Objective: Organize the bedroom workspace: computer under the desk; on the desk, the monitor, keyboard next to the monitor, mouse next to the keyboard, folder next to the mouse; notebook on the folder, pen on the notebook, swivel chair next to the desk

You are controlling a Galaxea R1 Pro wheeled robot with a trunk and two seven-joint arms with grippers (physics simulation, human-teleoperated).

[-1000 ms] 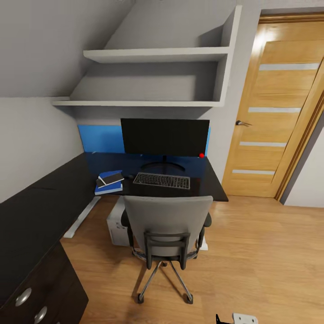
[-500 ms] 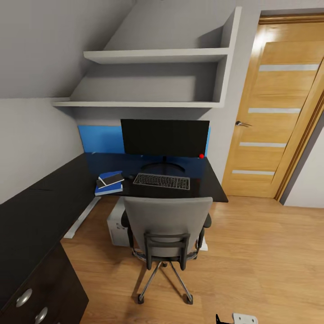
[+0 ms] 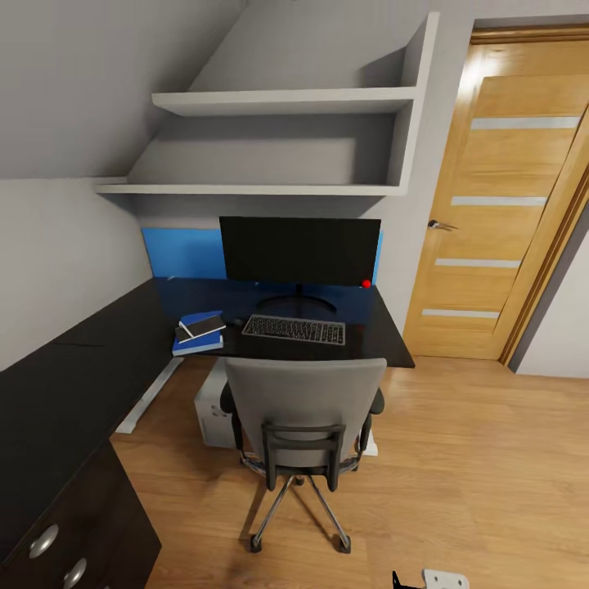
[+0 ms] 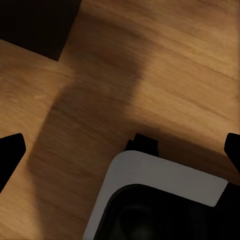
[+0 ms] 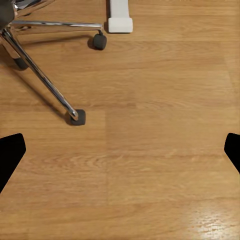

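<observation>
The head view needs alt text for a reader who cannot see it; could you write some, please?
A grey swivel chair faces a glossy black desk holding a monitor, a keyboard before it, and a notebook stacked on a blue folder at the left. A white computer stands under the desk; a wood door is at right.

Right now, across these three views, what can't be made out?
- Computer, head view: mostly hidden behind the swivel chair and under the desk.
- Mouse, head view: too small and dark against the desk.
- Pen, head view: too small to confirm on the notebook.
</observation>
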